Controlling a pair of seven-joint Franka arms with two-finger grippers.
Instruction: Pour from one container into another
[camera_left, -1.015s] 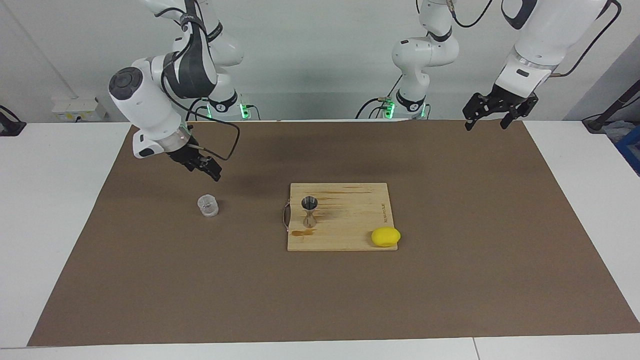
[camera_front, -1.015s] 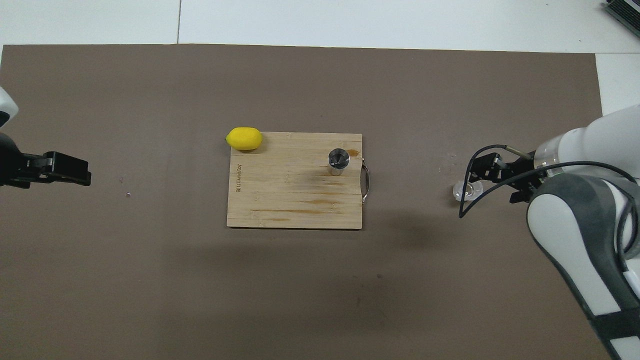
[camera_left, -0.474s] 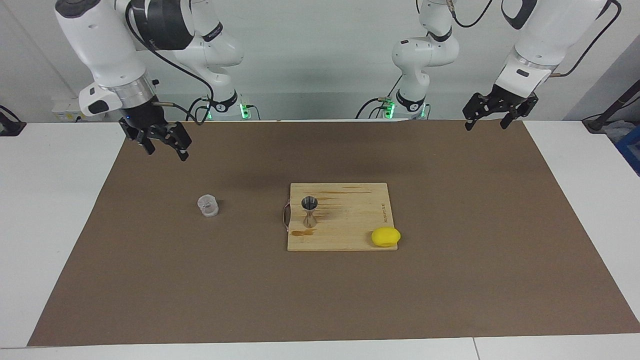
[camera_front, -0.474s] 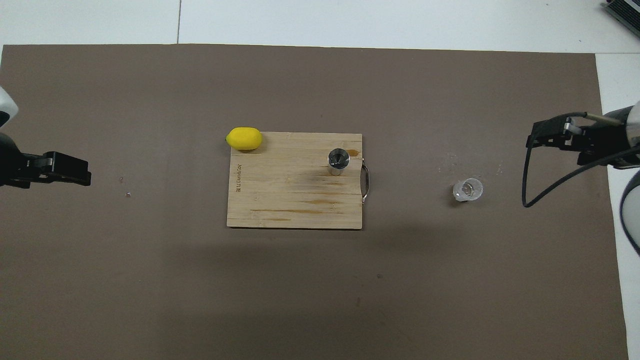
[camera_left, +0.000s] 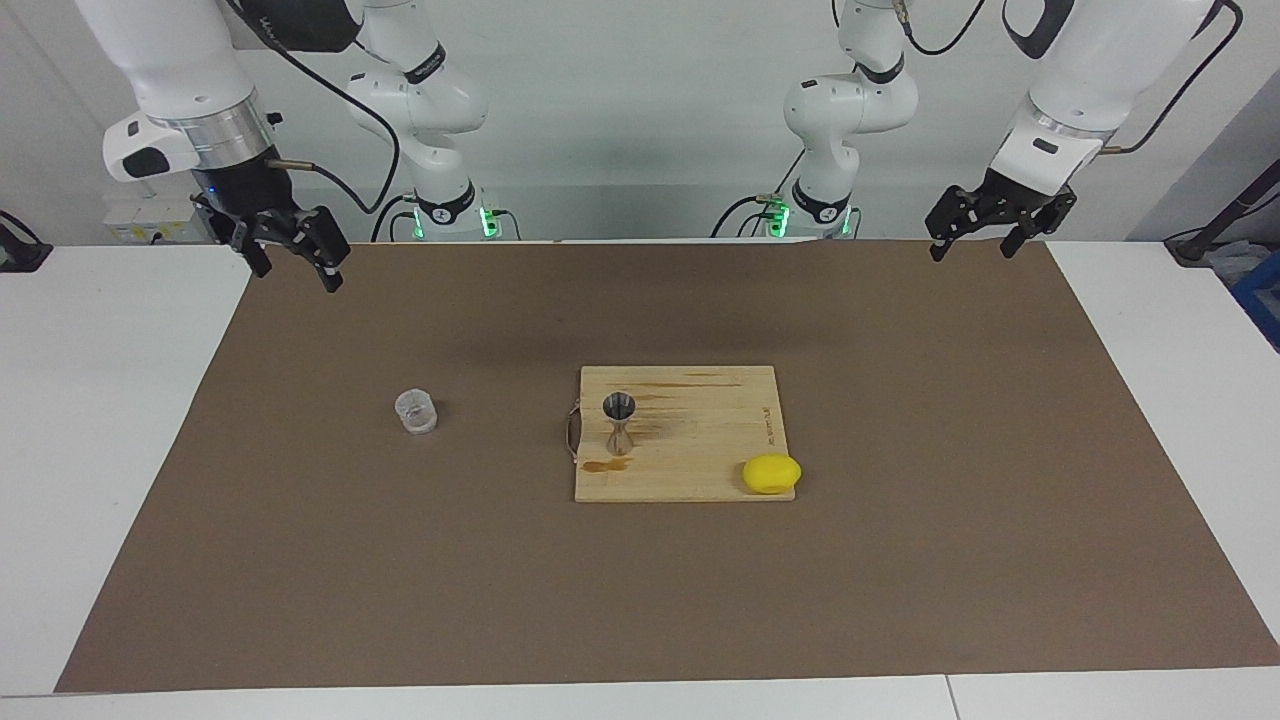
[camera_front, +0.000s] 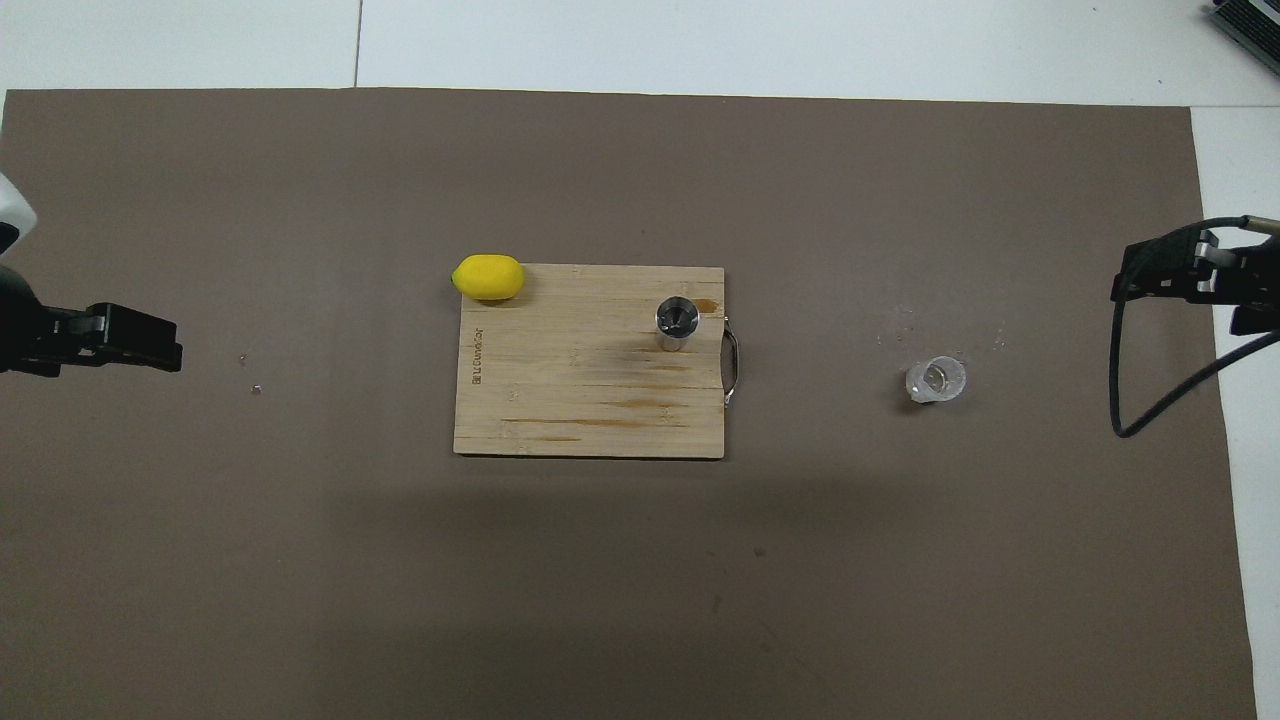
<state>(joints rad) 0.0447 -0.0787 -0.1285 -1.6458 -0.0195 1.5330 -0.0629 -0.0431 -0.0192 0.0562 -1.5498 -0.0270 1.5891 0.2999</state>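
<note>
Presently the small clear cylindrical cup (camera_left: 416, 412) stands on the brown mat (camera_left: 900, 560), the shiny steel hourglass jigger (camera_left: 619, 424) upright on the wooden board (camera_left: 700, 440) (lemon (camera_left: 771, 473) at its corner). Right gripper (camera_left: 292, 264) and left gripper (camera_left: 978, 240) hang spread wide, empty, over the mat's ends.

A plain pale grey-white wall (camera_left: 620, 120) rises past the edge of the white rectangular table (camera_left: 110, 400). A large brown rectangular mat (camera_left: 900, 560) lies on the table, leaving white margins around it. Light is even, shadows soft.
</note>
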